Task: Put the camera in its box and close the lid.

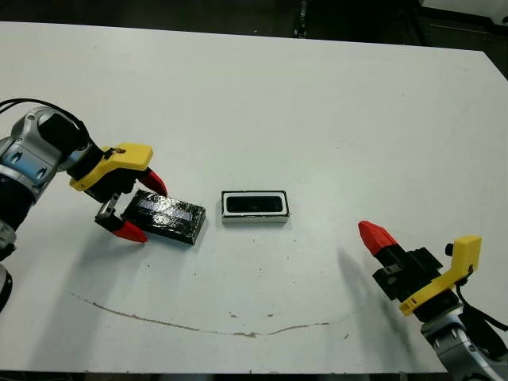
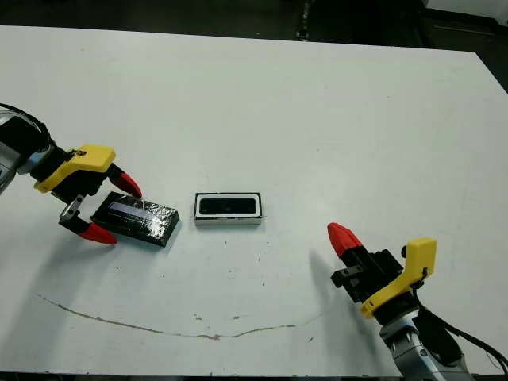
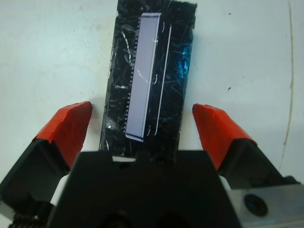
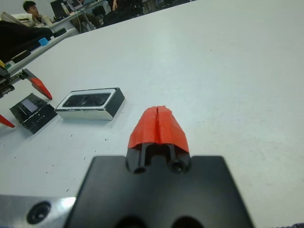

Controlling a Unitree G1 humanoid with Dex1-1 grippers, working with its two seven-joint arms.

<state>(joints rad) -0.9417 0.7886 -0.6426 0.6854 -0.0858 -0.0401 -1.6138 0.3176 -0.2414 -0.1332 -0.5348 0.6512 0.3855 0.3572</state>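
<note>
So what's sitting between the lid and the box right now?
Nothing. In the left eye view, only a bare strip of white table separates the lid from the box, which has the camera inside. The left pincer straddles the lid's left end.

Lid between spread end effector fingers — untouched.

Black lid glitters silver with a pale stripe; box is black-rimmed, white-lined; pincer fingertips red.

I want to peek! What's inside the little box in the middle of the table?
The camera lies inside the box, its dark glossy face showing. What is underneath the camera is hidden.
</note>
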